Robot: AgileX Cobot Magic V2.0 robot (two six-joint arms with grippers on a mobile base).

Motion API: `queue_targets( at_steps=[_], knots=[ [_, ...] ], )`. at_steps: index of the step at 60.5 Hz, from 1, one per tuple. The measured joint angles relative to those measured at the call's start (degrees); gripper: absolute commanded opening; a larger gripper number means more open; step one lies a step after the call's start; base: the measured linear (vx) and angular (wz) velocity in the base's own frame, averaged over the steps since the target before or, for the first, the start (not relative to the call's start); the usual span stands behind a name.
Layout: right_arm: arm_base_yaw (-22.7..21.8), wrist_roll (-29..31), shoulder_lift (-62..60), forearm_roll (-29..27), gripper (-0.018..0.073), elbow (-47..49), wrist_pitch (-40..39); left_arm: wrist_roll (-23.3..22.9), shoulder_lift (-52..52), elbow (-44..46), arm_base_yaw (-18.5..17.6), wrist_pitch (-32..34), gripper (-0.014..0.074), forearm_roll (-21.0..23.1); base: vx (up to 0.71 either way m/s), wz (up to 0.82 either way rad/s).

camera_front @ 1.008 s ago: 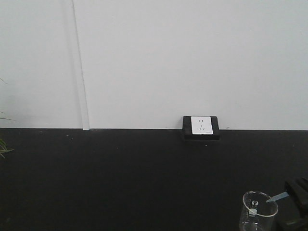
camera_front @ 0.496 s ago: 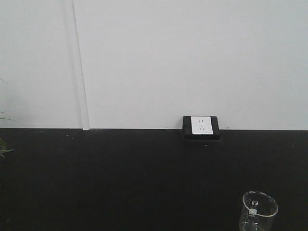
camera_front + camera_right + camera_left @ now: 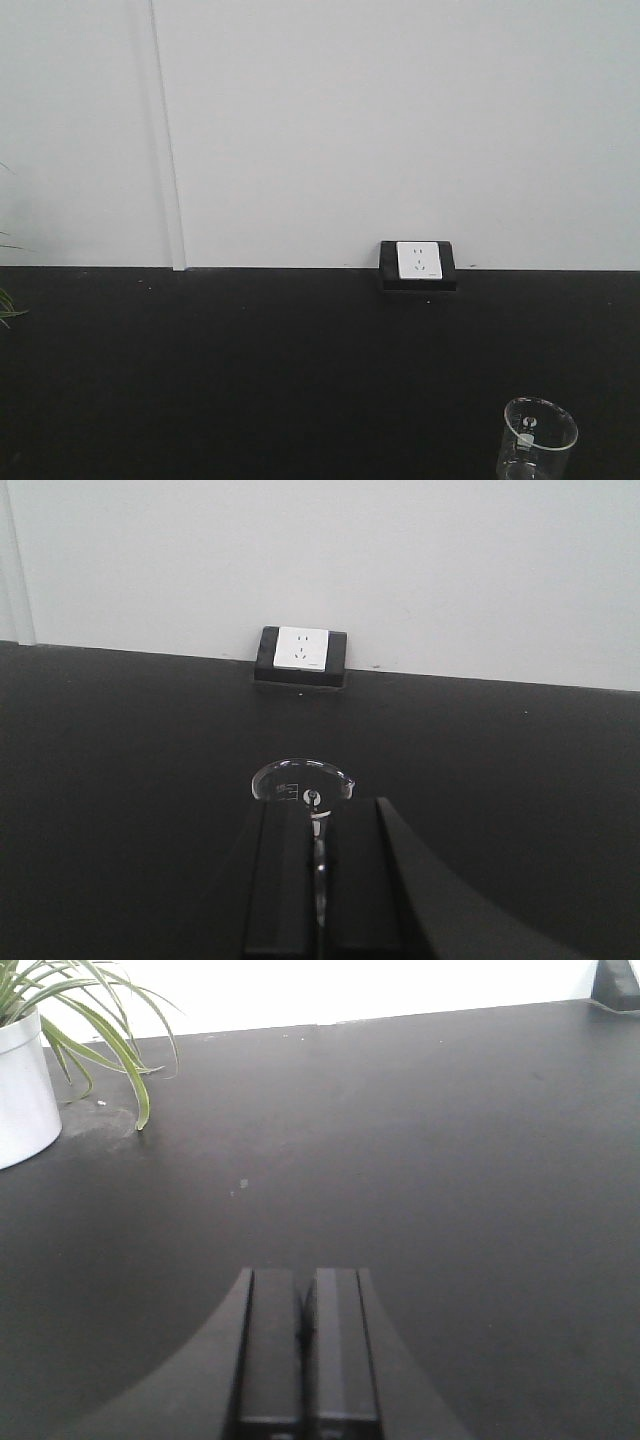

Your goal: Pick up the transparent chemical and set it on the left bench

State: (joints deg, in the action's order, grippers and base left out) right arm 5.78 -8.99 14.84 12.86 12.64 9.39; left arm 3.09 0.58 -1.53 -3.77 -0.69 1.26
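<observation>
The transparent chemical (image 3: 540, 440), a small clear glass beaker, stands on the black worktop at the bottom right of the front view. In the right wrist view its round rim (image 3: 300, 777) shows just past my fingertips. My right gripper (image 3: 318, 815) has its jaws almost together, with a thin clear stem (image 3: 318, 870) pinched between them that looks like the dropper. This gripper is out of the front view. My left gripper (image 3: 304, 1278) is shut and empty, low over bare black worktop. The left bench with white bins is out of view.
A white wall socket (image 3: 418, 262) in a black box sits where the worktop (image 3: 250, 370) meets the white wall, and also shows in the right wrist view (image 3: 301, 650). A white pot with a green plant (image 3: 20, 1090) stands at the far left.
A little earlier my right gripper showed at the front view's bottom right edge, with a pale strip reaching to the beaker rim. Both have left that view. The beaker has stayed put.
</observation>
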Motion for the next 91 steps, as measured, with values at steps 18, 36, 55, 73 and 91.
queue_targets(
  at_steps=[18,36,55,73,91],
  knots=[
    [0.0,0.0,0.0,0.0,0.0000,0.0,0.4,0.0,0.0,0.0,0.0,0.0,-0.0004,0.0,0.00,0.00],
    [0.0,0.0,0.0,0.0,0.0000,0.0,0.7,0.0,0.0,0.0,0.0,0.0,-0.0004,0.0,-0.04,-0.02],
    [0.0,0.0,0.0,0.0,0.0000,0.0,0.7,0.0,0.0,0.0,0.0,0.0,-0.0004,0.0,-0.19,-0.07],
    [0.0,0.0,0.0,0.0,0.0000,0.0,0.7,0.0,0.0,0.0,0.0,0.0,-0.0004,0.0,-0.33,-0.02],
    [0.0,0.0,0.0,0.0,0.0000,0.0,0.7,0.0,0.0,0.0,0.0,0.0,-0.0004,0.0,-0.41,0.01]
  ],
)
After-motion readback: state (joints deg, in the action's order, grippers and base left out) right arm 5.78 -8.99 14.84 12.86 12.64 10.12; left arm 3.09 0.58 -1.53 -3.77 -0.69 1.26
